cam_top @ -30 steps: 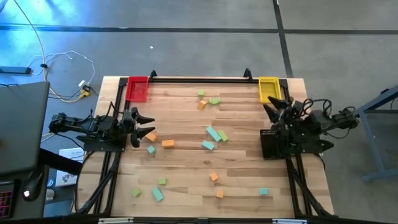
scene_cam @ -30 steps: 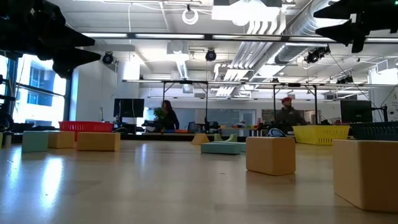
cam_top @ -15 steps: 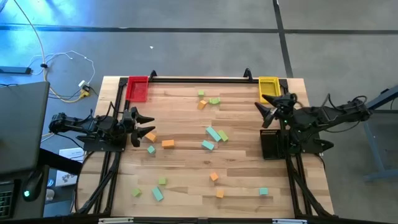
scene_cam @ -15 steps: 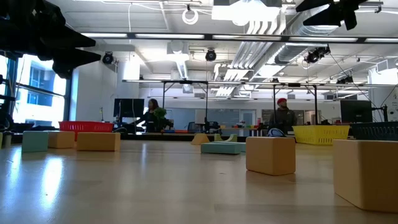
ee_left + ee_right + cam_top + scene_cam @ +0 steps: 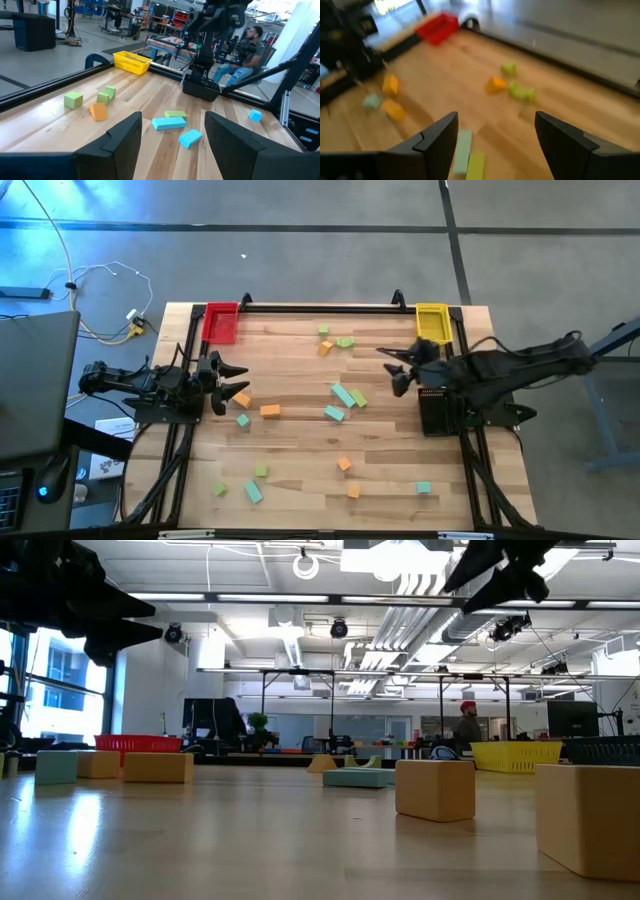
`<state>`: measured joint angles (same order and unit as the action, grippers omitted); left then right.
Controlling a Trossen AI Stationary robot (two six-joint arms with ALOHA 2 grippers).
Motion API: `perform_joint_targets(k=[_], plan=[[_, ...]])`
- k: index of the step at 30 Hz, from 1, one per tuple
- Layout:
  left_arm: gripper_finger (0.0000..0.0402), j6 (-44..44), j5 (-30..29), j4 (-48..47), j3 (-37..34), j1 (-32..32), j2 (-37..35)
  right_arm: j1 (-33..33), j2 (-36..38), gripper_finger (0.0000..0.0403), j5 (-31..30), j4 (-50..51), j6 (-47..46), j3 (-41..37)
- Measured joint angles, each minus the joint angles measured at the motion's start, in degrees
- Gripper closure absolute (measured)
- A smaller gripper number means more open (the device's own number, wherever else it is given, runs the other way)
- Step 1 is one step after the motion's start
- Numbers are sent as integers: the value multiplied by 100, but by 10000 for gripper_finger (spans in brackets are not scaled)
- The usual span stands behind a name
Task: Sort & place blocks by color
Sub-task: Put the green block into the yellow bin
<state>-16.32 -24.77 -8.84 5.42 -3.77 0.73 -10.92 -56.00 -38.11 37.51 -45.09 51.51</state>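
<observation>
Small orange, light green and teal blocks (image 5: pixel 343 395), cubes and short bars, lie scattered over the wooden table (image 5: pixel 300 460), apart from the red tray (image 5: pixel 220 324) and yellow tray (image 5: pixel 431 322). The right gripper (image 5: pixel 393 366) hangs spread and empty above the table's right-middle. The left gripper (image 5: pixel 228 383) waits, jaws parted, well above the table at the left edge
</observation>
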Motion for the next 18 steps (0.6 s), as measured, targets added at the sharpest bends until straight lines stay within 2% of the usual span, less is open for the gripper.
perform_joint_targets(k=[6,18], plan=[[197,-2,-9,-18,-2,-2,-1,427,-655,152,962,-9,-56,0],[197,-20,-9,-37,-2,-2,0,570,-1779,152,1569,-177,-142,2]])
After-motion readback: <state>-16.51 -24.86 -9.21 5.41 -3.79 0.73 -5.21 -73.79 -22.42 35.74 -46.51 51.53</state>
